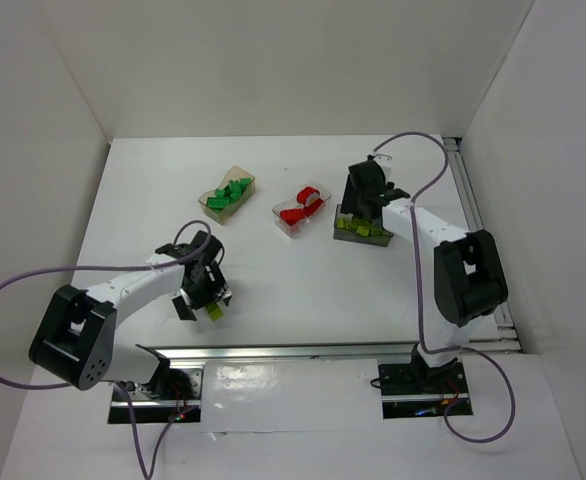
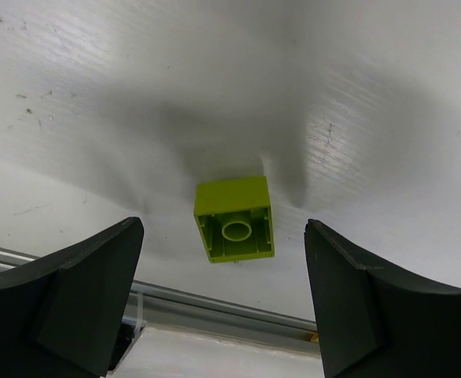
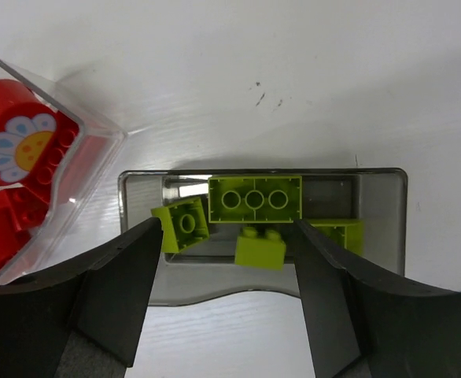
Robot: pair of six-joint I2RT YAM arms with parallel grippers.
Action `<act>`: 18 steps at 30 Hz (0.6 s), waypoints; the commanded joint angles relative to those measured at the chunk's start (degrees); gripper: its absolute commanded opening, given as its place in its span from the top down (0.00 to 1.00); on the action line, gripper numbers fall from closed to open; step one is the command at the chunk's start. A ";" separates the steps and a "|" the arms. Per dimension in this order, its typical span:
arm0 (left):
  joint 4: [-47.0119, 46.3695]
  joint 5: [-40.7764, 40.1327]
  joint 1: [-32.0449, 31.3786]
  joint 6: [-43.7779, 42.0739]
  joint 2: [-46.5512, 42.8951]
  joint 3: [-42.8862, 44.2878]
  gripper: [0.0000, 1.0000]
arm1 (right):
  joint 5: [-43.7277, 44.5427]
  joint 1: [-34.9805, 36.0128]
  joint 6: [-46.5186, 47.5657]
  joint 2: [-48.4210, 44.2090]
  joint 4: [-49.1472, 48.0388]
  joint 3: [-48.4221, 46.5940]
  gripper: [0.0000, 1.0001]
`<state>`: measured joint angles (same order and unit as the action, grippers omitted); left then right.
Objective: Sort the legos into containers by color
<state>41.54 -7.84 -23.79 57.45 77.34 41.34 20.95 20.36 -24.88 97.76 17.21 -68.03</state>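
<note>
One yellow-green lego lies hollow side up on the table near the front edge, between the open fingers of my left gripper. In the left wrist view the brick sits apart from both fingers of that gripper. My right gripper is open and empty over the smoky grey tray. That tray holds several yellow-green legos; a small one sits between the fingers of the right gripper. The tan tray holds dark green legos. The clear tray holds red legos.
The three trays stand in a row across the middle of the table. A metal rail runs along the front edge just in front of the loose brick. The clear tray's corner is close to the left of the grey tray. White walls enclose the table.
</note>
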 commanded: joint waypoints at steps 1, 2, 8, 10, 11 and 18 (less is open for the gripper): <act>-0.85 -0.25 -0.72 1.08 1.40 -0.21 0.09 | 2.60 -0.14 -0.25 -7.99 -1.92 -0.71 0.26; -1.37 -0.25 -0.73 0.56 1.41 -0.21 0.10 | 3.47 -0.14 -0.77 -9.41 -1.31 -0.70 0.26; -2.52 -0.25 -0.73 0.03 3.08 0.31 0.26 | 3.48 -1.46 -0.78 -18.90 -0.78 3.34 0.26; -2.52 0.27 -1.25 -0.50 3.61 1.01 0.33 | 3.48 -1.99 -0.78 -20.05 0.36 3.87 0.26; -2.52 0.28 -1.78 -0.50 3.61 1.02 0.39 | 3.48 -1.99 -0.78 -20.58 0.37 3.87 0.26; -2.52 2.20 -4.25 -4.79 3.16 10.84 0.90 | 3.48 -3.04 -1.92 -24.27 2.56 5.18 0.26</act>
<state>40.14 -6.96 -27.11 55.66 80.58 45.84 23.31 17.89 -25.85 76.90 18.09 -64.25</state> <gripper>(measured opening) 0.411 0.743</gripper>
